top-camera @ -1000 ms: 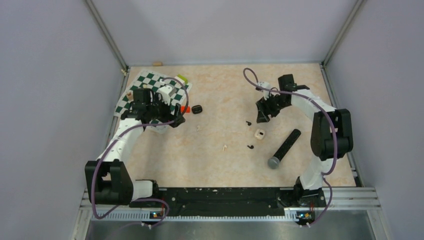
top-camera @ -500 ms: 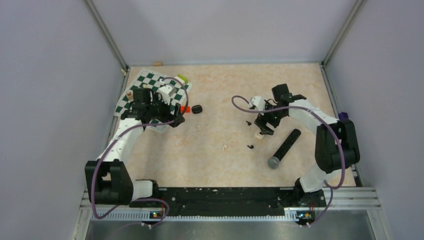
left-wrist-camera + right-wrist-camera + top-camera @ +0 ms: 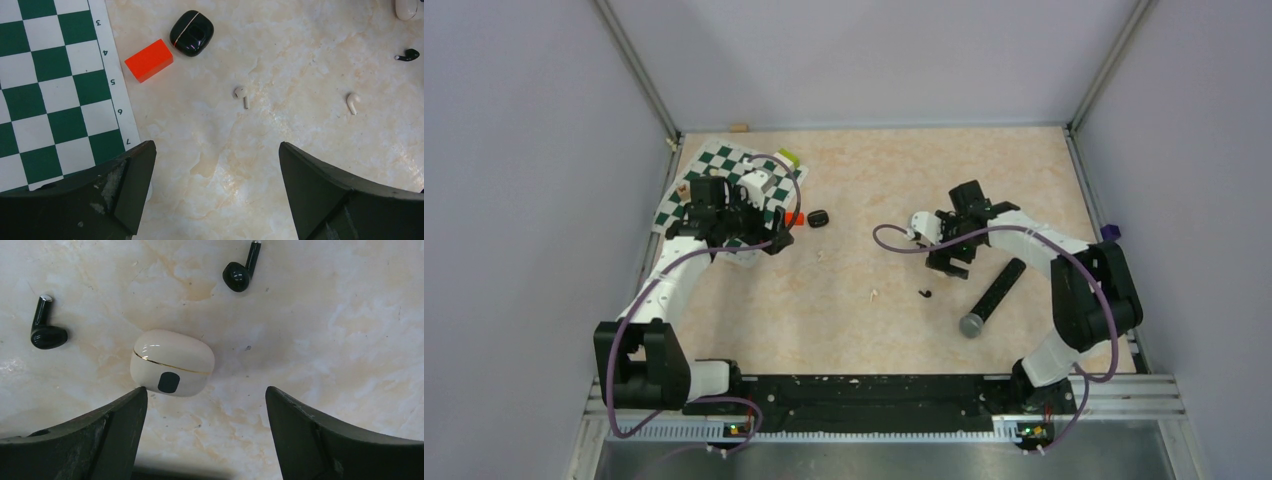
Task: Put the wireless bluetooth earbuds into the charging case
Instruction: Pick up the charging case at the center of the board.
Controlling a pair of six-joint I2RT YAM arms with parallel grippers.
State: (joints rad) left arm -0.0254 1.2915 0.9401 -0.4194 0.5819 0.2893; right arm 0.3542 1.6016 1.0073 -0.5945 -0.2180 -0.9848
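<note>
The charging case (image 3: 192, 33), black and glossy, lies shut beside an orange-red block (image 3: 149, 60); the top view shows this case (image 3: 818, 217) at centre left. Two black earbuds (image 3: 239, 272) (image 3: 46, 330) lie on the table on either side of a cream-white case (image 3: 172, 362). My right gripper (image 3: 205, 405) hovers open just short of the cream case, holding nothing. One black earbud (image 3: 925, 293) shows near that gripper in the top view. My left gripper (image 3: 216, 155) is wide open over the right edge of the chessboard mat, close to the charging case.
A green and white chessboard mat (image 3: 50, 90) lies at the left. Two white earbuds (image 3: 241, 93) (image 3: 353, 102) lie mid-table. A black microphone (image 3: 991, 298) with a grey head lies right of my right gripper. Walls enclose the table on three sides.
My right arm has swung towards the near left and come down over the cream-white case, its jaws spreading wider. The left arm has not moved.
</note>
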